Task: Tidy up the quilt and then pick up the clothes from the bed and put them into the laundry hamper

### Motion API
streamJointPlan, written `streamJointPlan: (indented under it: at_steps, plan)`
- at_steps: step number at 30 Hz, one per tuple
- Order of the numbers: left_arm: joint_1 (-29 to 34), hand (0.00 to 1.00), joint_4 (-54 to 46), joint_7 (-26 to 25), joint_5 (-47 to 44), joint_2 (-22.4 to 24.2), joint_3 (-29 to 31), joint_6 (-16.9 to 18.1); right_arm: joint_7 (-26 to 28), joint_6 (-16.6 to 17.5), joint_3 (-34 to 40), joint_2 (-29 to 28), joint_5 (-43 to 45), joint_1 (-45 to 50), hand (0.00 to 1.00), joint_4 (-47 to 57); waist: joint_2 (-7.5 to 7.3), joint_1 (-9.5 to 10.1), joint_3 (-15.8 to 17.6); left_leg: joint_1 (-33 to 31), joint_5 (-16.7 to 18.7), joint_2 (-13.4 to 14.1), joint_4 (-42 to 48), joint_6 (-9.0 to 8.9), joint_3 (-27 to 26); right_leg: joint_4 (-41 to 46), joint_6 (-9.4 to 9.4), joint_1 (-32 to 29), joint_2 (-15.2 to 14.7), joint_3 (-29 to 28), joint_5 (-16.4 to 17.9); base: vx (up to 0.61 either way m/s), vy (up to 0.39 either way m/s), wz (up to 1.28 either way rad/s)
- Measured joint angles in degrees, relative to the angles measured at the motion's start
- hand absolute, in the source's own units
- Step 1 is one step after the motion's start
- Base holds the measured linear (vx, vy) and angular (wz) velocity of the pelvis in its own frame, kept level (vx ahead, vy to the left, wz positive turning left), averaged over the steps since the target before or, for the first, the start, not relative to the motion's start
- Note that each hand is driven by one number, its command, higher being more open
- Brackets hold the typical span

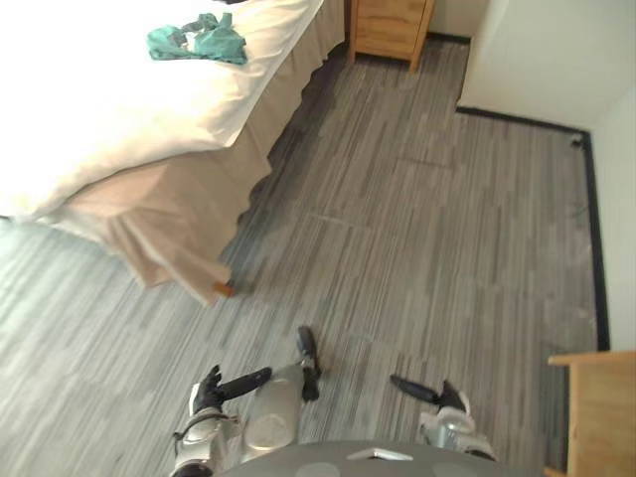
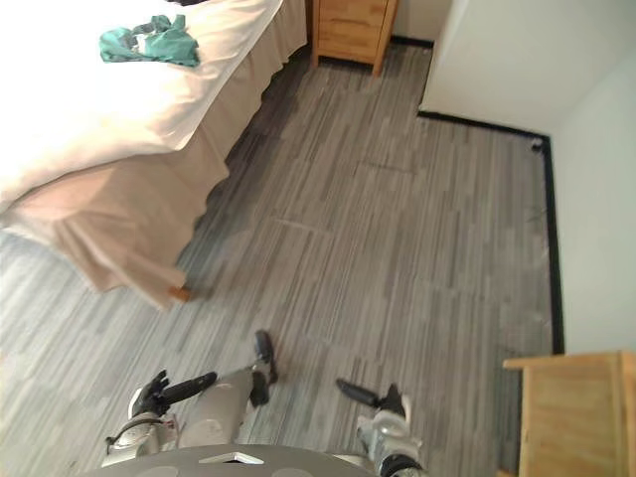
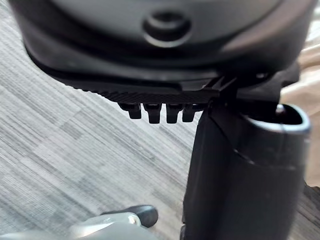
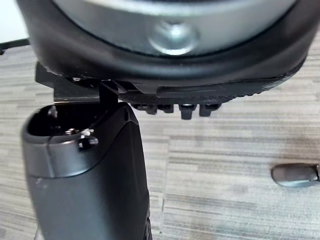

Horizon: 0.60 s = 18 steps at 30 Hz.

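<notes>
Both outstretched, left hand (image 1: pixel 212 392), right hand (image 1: pixel 438 396), low

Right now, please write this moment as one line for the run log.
left hand: open, empty | right hand: open, empty | green clothes: on quilt, untouched

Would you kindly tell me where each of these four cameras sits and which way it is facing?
Left eye view: on the head, looking down at the floor and the bed with green clothes; left hand and right hand show low.
Right eye view: beside it, facing the same way; same bed, clothes and hands.
Left wrist view: on the left wrist, looking along its fingers at the floor.
Right wrist view: on the right wrist, along its fingers.
Both wrist views share the floor.
</notes>
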State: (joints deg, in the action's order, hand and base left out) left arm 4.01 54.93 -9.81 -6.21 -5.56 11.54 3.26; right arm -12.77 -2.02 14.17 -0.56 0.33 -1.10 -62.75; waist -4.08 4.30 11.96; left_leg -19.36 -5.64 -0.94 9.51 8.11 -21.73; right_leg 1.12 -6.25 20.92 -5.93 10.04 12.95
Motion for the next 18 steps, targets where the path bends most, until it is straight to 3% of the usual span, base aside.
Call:
streamJointPlan:
  at_steps: [1,3,4,5,7,9,10,11,12,13,14,15,17,18]
  plan:
    - [-0.22,1.0,0.33,-0.11,-0.05,-0.35,0.21,-0.15,0.07,0.0,0.54,-0.71,-0.03,0.65,1.0,-0.62,-0.77,0.08,-0.15,0.3,2.6,-0.28,2.44,0.48,0.26,4.86,-0.93,-1.14,-0.67,-0.05,-1.42,0.87,0.265,0.32]
    - [-0.18,1.0,2.53,-0.69,-0.16,-0.93,0.67,-1.34,0.34,-0.74,6.22,-1.61,0.31,1.04,1.0,-0.74,-1.18,-0.11,-0.04,6.56,9.34,-1.67,4.7,-0.3,3.87,27.68,-4.09,-6.91,-1.98,-1.13,-8.28,0.79,0.34,0.55]
    - [-0.26,1.0,3.09,-0.77,-0.15,-1.09,0.63,-1.72,0.32,-0.52,6.59,-1.44,0.1,1.42,1.0,-0.72,-0.73,-0.63,0.34,8.97,10.45,-2.33,4.04,-0.59,5.03,35.29,-3.93,-9.14,-2.2,-1.6,-7.87,0.62,0.275,0.88]
    - [-0.05,1.0,3.76,-1.1,-0.17,-1.18,0.61,-2.33,0.36,0.3,7.0,-1.22,0.51,1.86,1.0,-0.03,-0.63,-1.66,0.51,14.3,11.8,-3.65,1.78,-1.07,7.77,47.03,-1.64,-13.65,-2.49,-1.59,-5.21,0.45,0.148,0.89]
    - [-0.25,1.0,4.37,-1.37,-0.9,-1.17,-0.82,-2.42,0.62,0.66,6.92,-0.71,0.31,2.0,1.0,2.57,0.71,-3.01,0.82,22.41,13.15,-4.05,-1.93,-2.08,12.0,53.93,2.35,-22.34,-3.2,2.34,0.2,0.53,0.122,1.07]
    - [-1.53,1.0,4.33,-1.36,-2.95,-0.81,-2.57,-2.22,0.69,1.32,7.06,-0.33,0.0,1.97,1.0,3.86,1.25,-3.92,0.86,26.45,13.54,-4.09,-3.84,-2.7,17.67,47.2,3.14,-28.64,-2.71,2.7,4.13,0.57,-0.011,1.81]
    - [-3.86,1.0,3.56,-1.33,-4.78,0.88,-3.31,-1.66,0.79,1.26,7.09,0.7,-0.09,1.88,1.0,3.89,1.56,-4.71,0.85,28.01,14.18,-3.98,-4.69,-3.61,25.15,33.28,2.14,-33.54,-1.9,-1.9,3.95,0.71,-0.18,2.96]
    - [-4.74,1.0,2.9,-1.18,-5.34,2.4,-3.79,-0.79,0.87,1.07,7.18,0.9,-0.06,2.43,1.0,3.84,1.87,-5.06,0.66,28.05,15.38,-3.74,-4.62,-4.52,29.99,20.79,0.22,-34.71,-1.65,-7.67,1.08,0.85,-0.39,3.0]
    - [-4.89,1.0,2.52,-1.13,-5.45,3.91,-3.42,-0.34,0.97,0.78,7.86,1.04,-0.02,2.71,1.0,3.78,1.87,-4.32,0.66,28.78,17.18,-3.33,-4.08,-5.49,32.72,11.66,-0.54,-35.07,-2.17,-13.04,-2.37,0.63,-0.407,1.92]
    - [-4.68,1.0,2.46,-1.12,-5.45,4.74,-2.37,-0.17,1.03,0.52,7.8,1.23,-0.03,2.75,1.0,3.53,1.85,-4.11,0.62,28.91,18.48,-2.97,-2.8,-6.38,33.49,10.02,-1.43,-34.96,-2.19,-14.24,-5.34,0.56,-0.392,1.57]
    - [-3.93,1.0,2.19,-1.2,-6.5,5.43,0.19,-0.71,1.04,0.16,7.65,1.23,-0.04,2.76,1.0,3.29,1.43,-4.17,0.17,28.64,20.52,-1.97,0.44,-8.61,33.23,9.58,-1.84,-32.56,-1.96,-14.26,-12.29,0.43,-0.341,1.41]
    - [-3.83,1.0,2.25,-1.34,-6.91,5.87,1.06,-0.74,1.06,0.08,7.64,1.65,-0.04,2.65,1.0,3.48,2.59,-4.54,0.3,28.45,21.15,-0.48,2.28,-9.55,32.36,10.82,-1.83,-31.18,-1.63,-12.37,-14.53,0.51,-0.403,1.72]
    - [-3.62,1.0,1.53,-0.73,-6.99,8.98,3.68,-0.44,1.14,-0.2,6.22,3.95,-1.98,2.27,1.0,4.18,6.44,-4.2,0.65,25.44,21.19,3.43,11.02,-11.17,29.5,12.36,2.38,-26.93,-0.34,-4.73,-11.34,0.52,-0.402,1.59]
    - [-3.67,1.0,1.14,-0.45,-6.98,9.34,4.27,-0.49,1.1,-0.15,5.31,4.38,-2.22,2.3,1.0,4.74,6.79,-4.27,0.85,23.77,20.67,4.01,15.46,-12.1,28.51,11.61,2.93,-24.78,-0.33,-2.96,-10.62,0.48,-0.377,1.57]
